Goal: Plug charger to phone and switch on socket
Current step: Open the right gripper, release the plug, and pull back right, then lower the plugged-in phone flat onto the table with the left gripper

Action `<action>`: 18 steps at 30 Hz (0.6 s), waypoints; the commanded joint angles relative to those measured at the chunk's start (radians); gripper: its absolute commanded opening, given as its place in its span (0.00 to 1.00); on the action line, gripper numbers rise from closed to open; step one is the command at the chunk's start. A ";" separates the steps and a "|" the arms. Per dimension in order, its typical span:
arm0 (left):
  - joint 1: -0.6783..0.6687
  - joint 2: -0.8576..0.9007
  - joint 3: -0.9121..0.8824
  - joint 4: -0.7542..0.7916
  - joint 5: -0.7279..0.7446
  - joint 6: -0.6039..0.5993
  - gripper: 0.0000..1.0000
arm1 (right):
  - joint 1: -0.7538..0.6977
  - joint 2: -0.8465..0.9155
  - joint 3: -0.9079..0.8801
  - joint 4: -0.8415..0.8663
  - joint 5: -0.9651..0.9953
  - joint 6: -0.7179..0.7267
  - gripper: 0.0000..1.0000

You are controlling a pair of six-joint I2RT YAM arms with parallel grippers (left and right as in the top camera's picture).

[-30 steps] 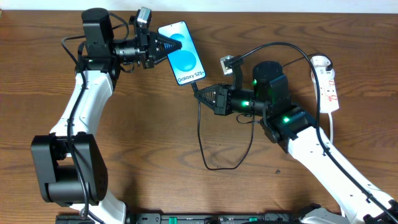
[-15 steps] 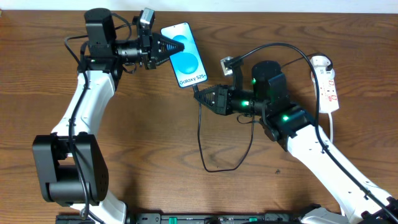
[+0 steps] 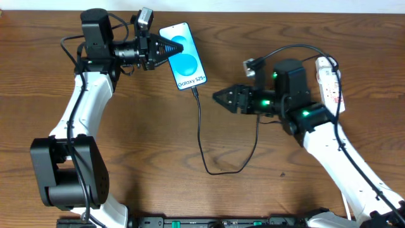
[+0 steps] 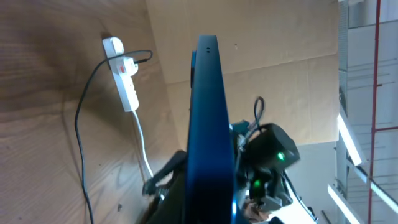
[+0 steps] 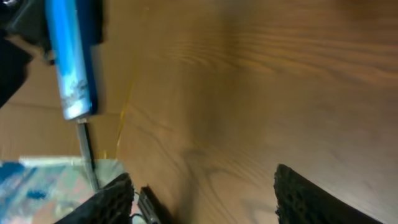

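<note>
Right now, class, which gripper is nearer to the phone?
Left. The left gripper clamps the phone at its edge; the right gripper hangs open, apart, past the phone's bottom end.

Ahead-left of the right gripper [image 5: 204,188], the phone [image 5: 69,62] is blurred and cropped; the socket [image 3: 337,95] has a switch too small to read.

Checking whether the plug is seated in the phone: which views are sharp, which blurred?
Overhead: sharp, evenly lit; the charger tip meets the lower edge of the phone. Right wrist: smeared throughout, its fingers mere dark shapes. Left wrist: the phone, edge-on and close, is out of focus; the socket behind reads clearer.
</note>
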 commanded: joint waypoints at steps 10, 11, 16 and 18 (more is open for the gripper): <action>0.008 0.071 -0.074 -0.002 -0.092 0.096 0.07 | -0.070 0.002 0.010 -0.196 0.086 -0.185 0.74; 0.008 0.081 -0.086 -0.005 -0.103 0.112 0.07 | -0.070 0.002 0.010 -0.204 0.098 -0.188 0.74; 0.008 0.129 -0.109 -0.154 -0.177 0.297 0.07 | -0.069 0.002 0.010 -0.237 0.138 -0.188 0.77; 0.008 0.145 -0.109 -0.256 -0.253 0.378 0.07 | -0.069 0.002 0.010 -0.251 0.148 -0.188 0.77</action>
